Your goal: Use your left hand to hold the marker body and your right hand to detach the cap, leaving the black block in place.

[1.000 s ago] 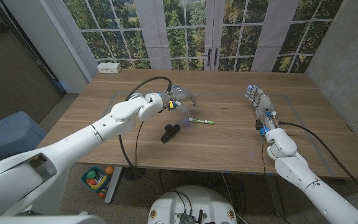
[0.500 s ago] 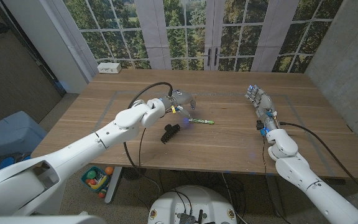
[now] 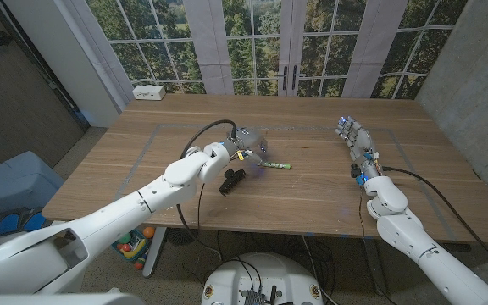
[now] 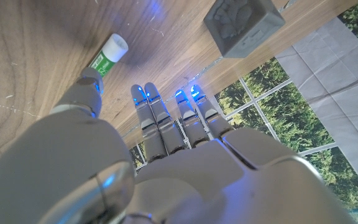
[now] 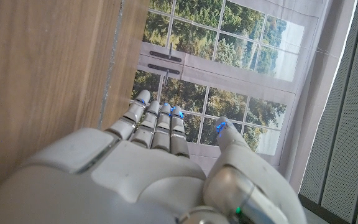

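Green-labelled and slim, the marker [image 3: 274,165] is lying on its side near the middle of the wooden counter [image 3: 312,191], with the black block [image 3: 231,180] sitting just beside it on the near-left side, apart from it. That spacing is mattering: the block is meant to stay put, so any reach for the marker is needing to come in from above or from the far side rather than sweeping across the block.

Hovering over the marker's left end, the left robot hand [image 3: 250,141] is holding nothing, its fingers [image 4: 160,121] partly curled; in the left wrist view the marker's white tip [image 4: 115,43] is showing just past the thumb, not yet touched. This looks like a lining-up pose for pinning the marker body.

Well apart on the right side, the right robot hand [image 3: 352,137] is hovering edge-down above the table with fingers extended and nothing in them, probably waiting until the body is steadied before going for the cap. Which end carries the cap is hard to tell.
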You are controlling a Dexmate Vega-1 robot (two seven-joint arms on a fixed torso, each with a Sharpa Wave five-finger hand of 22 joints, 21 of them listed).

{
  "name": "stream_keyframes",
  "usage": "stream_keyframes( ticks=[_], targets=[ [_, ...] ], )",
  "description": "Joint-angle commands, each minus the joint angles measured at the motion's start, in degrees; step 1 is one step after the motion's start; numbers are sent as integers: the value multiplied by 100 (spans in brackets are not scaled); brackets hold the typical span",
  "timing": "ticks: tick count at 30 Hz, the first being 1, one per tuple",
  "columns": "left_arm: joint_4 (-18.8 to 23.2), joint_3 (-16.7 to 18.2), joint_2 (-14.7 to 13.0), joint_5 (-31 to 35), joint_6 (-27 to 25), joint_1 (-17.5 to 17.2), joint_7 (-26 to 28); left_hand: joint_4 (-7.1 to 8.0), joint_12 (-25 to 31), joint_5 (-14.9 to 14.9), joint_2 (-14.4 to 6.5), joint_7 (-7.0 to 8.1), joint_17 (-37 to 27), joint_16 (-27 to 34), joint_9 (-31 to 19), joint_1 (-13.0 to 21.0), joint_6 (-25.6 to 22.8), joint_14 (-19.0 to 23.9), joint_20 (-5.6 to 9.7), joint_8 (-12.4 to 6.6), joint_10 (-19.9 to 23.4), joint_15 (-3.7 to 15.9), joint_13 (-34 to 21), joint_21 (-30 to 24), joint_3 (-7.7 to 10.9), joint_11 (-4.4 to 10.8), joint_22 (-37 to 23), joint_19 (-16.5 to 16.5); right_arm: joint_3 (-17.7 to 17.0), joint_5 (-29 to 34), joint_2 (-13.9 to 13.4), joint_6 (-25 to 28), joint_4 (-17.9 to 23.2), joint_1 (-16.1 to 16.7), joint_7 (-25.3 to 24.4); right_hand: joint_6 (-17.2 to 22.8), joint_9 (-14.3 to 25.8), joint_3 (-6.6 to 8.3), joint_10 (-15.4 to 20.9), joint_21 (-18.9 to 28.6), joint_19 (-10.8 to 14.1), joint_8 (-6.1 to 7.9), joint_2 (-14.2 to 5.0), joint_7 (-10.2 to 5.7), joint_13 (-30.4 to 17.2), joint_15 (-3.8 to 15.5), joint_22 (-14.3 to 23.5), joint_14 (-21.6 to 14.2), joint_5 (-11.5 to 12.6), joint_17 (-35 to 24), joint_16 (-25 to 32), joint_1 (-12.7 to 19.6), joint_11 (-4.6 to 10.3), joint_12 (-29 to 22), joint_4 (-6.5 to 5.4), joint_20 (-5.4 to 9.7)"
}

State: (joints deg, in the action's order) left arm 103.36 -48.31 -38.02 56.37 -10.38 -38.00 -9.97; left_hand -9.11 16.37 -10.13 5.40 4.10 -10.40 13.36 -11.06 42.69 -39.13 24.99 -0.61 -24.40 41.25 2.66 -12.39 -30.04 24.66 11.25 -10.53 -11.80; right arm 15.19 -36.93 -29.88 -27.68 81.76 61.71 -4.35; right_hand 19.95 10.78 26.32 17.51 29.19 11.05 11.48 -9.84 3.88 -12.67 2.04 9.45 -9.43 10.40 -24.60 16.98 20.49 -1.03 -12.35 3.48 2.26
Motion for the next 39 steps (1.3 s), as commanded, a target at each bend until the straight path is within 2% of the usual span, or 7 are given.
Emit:
stream_keyframes(
  ticks=[1, 16, 23, 28, 31, 39],
  targets=[
    [-177, -174, 100, 68, -232, -27, 245, -54, 22, -1, -33, 13, 6, 25, -29, 120, -66, 78, -1, -45, 91, 770, -34, 33, 21, 0, -15, -89, 0, -51, 51, -45, -94, -48, 58, 53, 23, -31, 32, -25, 77, 16, 25, 1, -5, -12, 30, -48, 20, 0, 3, 1, 4, -1, 9, 153],
    [-198, -284, 57, -72, -172, -27, 220, -71, 42, 2, -126, 20, 7, 30, -36, 290, -176, 181, 23, -66, 215, 822, -69, 36, 40, -20, -17, -163, -2, -65, 65, -124, -131, -16, 103, 53, 22, -60, 34, -60, 102, 11, 41, 10, 0, -25, 31, -57, 19, 21, -5, -38, -11, 4, 14, 136],
    [-305, -294, 52, -153, -88, -87, 462, -83, 75, 5, -153, 31, 3, 39, -40, 388, -217, 263, 60, -70, 336, 851, -88, 27, 35, 12, -16, -236, -21, -87, 63, -155, -115, 26, 114, 71, 22, -72, 60, -74, 110, 16, 47, 10, 2, -34, 31, -72, 19, 29, -4, -54, -21, -4, 17, 127],
    [-477, -276, 53, -285, 39, -108, 721, -72, 126, 3, -245, 16, -15, 88, -36, 520, -137, 454, 83, -2, 506, 877, -116, 13, 31, 44, -17, -344, -29, -101, 53, -164, -116, 37, 138, 75, 22, -83, 72, -86, 118, 16, 51, 11, 3, -34, 31, -78, 17, 36, -5, -71, -15, -7, 15, 119],
    [-546, -284, 59, -302, 77, -119, 877, -79, 169, -7, -328, 13, -25, 117, -35, 644, -250, 569, 105, -19, 650, 914, -127, 1, 41, 74, -18, -416, -28, -90, 47, -171, -122, 36, 146, 72, 22, -88, 73, -90, 124, 14, 53, 10, 3, -34, 31, -80, 17, 38, -6, -81, -12, -6, 12, 118],
    [-599, -385, 79, -197, -7, -53, 777, -119, 192, -48, -560, 30, -35, 135, -44, 1003, -292, 685, 98, 9, 758, 973, -166, -5, 130, 116, -24, -482, -35, -118, 50, -167, -131, 29, 165, 75, 22, -104, 85, -105, 134, 13, 59, 16, 5, -49, 31, -88, 15, 46, -8, -106, -22, -8, 7, 113]
  ],
)
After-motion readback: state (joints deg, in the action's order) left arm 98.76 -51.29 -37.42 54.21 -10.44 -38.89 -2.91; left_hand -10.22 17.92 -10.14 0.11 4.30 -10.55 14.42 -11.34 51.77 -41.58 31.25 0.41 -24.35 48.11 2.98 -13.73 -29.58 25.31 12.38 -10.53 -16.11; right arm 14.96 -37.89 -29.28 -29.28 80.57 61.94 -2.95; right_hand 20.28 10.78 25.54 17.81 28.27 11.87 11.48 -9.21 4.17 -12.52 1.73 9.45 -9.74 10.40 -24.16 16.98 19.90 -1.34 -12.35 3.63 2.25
